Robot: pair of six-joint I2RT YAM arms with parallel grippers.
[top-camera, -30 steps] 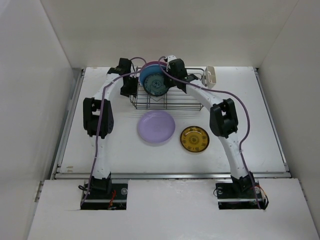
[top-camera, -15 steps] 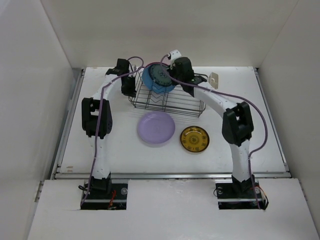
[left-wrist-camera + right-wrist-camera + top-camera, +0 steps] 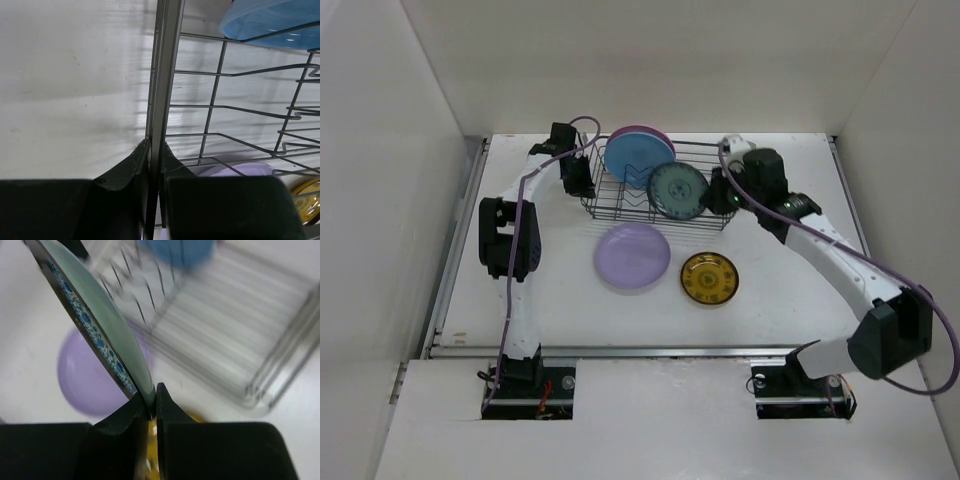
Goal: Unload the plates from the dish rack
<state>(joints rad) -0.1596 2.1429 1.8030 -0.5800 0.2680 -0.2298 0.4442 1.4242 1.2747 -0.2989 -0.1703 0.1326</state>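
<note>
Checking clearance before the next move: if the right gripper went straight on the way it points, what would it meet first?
Probably the dish rack: the teal plate in the right gripper leads, with rack wires just beyond. Depth is unclear.

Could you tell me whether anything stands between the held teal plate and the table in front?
The dish rack's near wall lies under the teal plate; beyond it the yellow plate and lavender plate occupy the table.
</note>
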